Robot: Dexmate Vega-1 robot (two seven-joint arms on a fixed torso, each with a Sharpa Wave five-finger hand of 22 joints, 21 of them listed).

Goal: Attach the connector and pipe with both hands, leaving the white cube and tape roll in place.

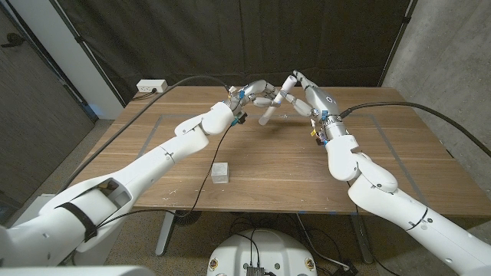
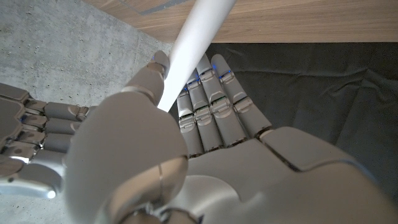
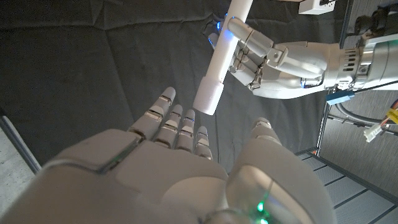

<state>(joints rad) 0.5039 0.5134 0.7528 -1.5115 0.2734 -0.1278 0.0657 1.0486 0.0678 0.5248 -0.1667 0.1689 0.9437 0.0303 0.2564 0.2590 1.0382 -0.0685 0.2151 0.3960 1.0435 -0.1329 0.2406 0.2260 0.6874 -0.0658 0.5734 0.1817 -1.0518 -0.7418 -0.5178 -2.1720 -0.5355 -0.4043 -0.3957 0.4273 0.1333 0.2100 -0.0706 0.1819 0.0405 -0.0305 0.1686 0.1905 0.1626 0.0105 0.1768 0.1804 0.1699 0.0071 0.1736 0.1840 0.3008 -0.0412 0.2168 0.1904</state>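
Nearest, white cube (image 1: 221,172) sits on the table (image 1: 268,161) — beyond, left robot hand (image 1: 257,93) grips the pipe (image 1: 274,108), right robot hand (image 1: 307,93) holding nothing, fingers apart.

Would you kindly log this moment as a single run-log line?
left hand: holds pipe above table | right hand: open by pipe | cube: untouched

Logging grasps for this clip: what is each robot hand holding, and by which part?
The left robot hand grips the white pipe around its middle, both ends free. The right robot hand is open, holding nothing.
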